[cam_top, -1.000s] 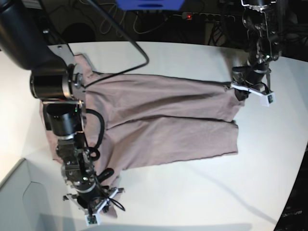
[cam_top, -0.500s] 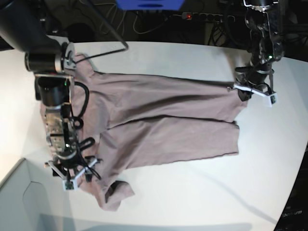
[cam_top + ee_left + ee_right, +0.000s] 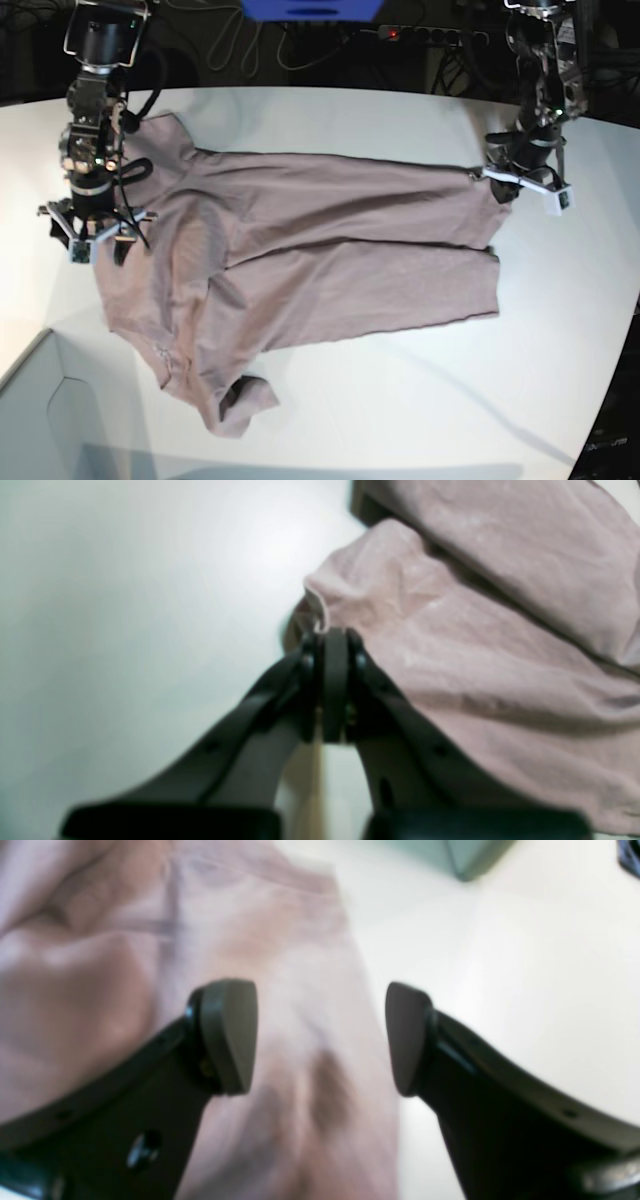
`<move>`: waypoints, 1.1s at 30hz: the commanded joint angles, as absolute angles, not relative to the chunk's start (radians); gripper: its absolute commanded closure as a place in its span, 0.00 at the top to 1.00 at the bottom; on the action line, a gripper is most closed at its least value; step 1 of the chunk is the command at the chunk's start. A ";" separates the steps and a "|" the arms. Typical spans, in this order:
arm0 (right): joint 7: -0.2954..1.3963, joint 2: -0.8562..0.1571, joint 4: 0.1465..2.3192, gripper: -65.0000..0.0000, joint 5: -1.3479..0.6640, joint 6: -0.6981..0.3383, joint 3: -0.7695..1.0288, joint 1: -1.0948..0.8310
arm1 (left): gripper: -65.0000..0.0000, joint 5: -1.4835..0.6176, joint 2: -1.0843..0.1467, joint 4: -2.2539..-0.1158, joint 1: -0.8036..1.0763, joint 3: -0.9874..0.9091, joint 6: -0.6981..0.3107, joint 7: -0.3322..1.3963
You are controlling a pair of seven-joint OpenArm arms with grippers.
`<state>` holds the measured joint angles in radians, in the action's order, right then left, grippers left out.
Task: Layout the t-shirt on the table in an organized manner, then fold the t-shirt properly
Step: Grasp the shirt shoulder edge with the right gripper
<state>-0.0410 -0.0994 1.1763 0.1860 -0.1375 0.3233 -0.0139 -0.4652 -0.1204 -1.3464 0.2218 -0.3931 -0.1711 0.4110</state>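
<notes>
Nearby, pale grey box [image 3: 40, 400] beside t-shirt [image 3: 330, 260]; left jaws pinching its edge, right jaws wide.

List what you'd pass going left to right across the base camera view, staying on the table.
Open right gripper → pink t-shirt spread on the white table → left gripper, shut on the shirt's right-hand corner.

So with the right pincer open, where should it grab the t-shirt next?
Probably the far left edge of the t-shirt, by its far left corner. Come from above at its outer edge; the right pincer hangs open above the shirt's edge.
</notes>
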 commanded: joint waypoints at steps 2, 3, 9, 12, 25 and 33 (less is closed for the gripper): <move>-0.074 -0.108 1.237 0.60 0.180 -0.139 0.340 -0.056 | 0.00 -0.470 -0.133 -1.365 0.213 -0.397 -0.176 0.389; -0.074 -0.108 1.250 0.60 0.180 -0.140 0.348 -0.079 | 0.00 -0.470 -0.133 -1.365 0.211 -0.397 -0.176 0.389; -0.024 -0.107 1.267 0.60 0.179 -0.142 0.380 -0.171 | 0.00 -0.470 -0.131 -1.365 0.211 -0.397 -0.176 0.389; 0.002 -0.107 1.267 0.60 0.177 -0.143 0.380 -0.208 | 0.00 -0.470 -0.131 -1.365 0.214 -0.397 -0.176 0.389; 0.008 -0.064 1.264 0.59 0.177 -0.143 0.372 -0.246 | 0.00 -0.470 -0.117 -1.366 0.236 -0.398 -0.176 0.386; 0.010 -0.056 1.256 0.39 0.180 -0.288 0.374 -0.274 | 0.00 -0.472 -0.116 -1.425 0.275 -0.398 -0.176 0.383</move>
<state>-0.0200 -0.0555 1.2552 0.1673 -0.2653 0.3759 -0.2668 -0.4648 -0.1078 -1.4055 0.2741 -0.3931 -0.1715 0.4042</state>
